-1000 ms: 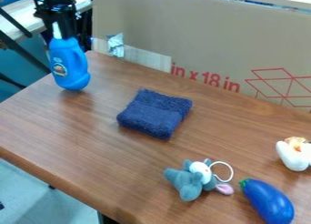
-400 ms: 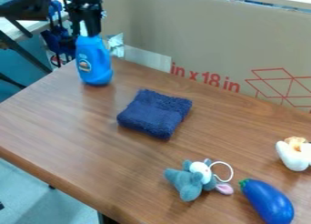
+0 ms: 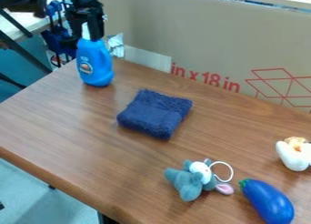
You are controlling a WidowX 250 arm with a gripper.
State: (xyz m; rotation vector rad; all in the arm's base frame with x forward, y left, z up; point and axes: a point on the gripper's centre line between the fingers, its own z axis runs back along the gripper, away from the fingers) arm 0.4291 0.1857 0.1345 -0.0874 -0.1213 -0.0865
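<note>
Operator: What do I have right now?

Spotter: You have the blue plastic bottle with a white neck (image 3: pixel 95 63) at the far left of the scene. Your black two-finger gripper (image 3: pixel 89 33) is closed around its neck, from above. The bottle is roughly upright.

Operator: What's just changed?

Spotter: You've carried it to the right, away from the desk's far-left corner. Since the last frame it has shifted only a touch, slightly lower in the view. It moved along with your gripper, so I'd judge your hold to be sound.

Operator: Is its base down on the wooden desk (image 3: pixel 67 123)?

Spotter: I can't tell you for certain. The base is low over the surface or touching it, so treat the bottle's weight as possibly still yours.

Operator: And around it?

Spotter: Behind it you have the big brown cardboard panel (image 3: pixel 200 41). Nearer and to the right is the folded navy cloth (image 3: pixel 155 114), apart from the bottle. Farther out, on the near right, you'll find the grey plush toy with a white loop (image 3: pixel 189 184), then the shiny blue toy eggplant with a green top (image 3: pixel 267 202). The white object with a yellow-orange top (image 3: pixel 294 155) sits at the right edge. Those haven't moved.
</note>
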